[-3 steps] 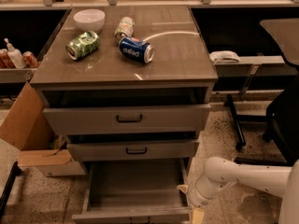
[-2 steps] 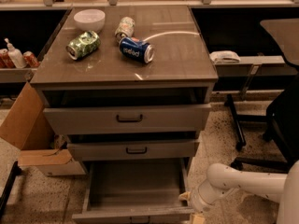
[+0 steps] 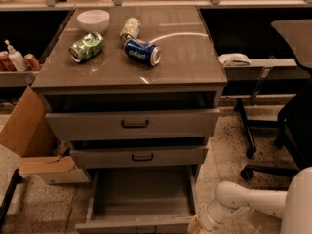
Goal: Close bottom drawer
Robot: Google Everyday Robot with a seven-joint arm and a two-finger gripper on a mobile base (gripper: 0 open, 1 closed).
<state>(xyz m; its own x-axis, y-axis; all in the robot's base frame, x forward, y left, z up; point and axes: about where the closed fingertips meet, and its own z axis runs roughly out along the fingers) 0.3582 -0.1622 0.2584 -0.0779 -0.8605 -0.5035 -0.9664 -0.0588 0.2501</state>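
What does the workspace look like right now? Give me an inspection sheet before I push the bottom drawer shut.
Surface: cabinet top holds a white bowl, a green can and a blue can on their sides, and a third can behind them.
Job's things: bottom drawer pulled far out; middle drawer and top drawer slightly out.
Clutter: cardboard box on the floor, left of the cabinet.
Grippers: hand low at the bottom edge, by the bottom drawer's right front corner, mostly cut off.
Cables: nothing seen.
Surroundings: office chair at right; bottles on a left shelf.
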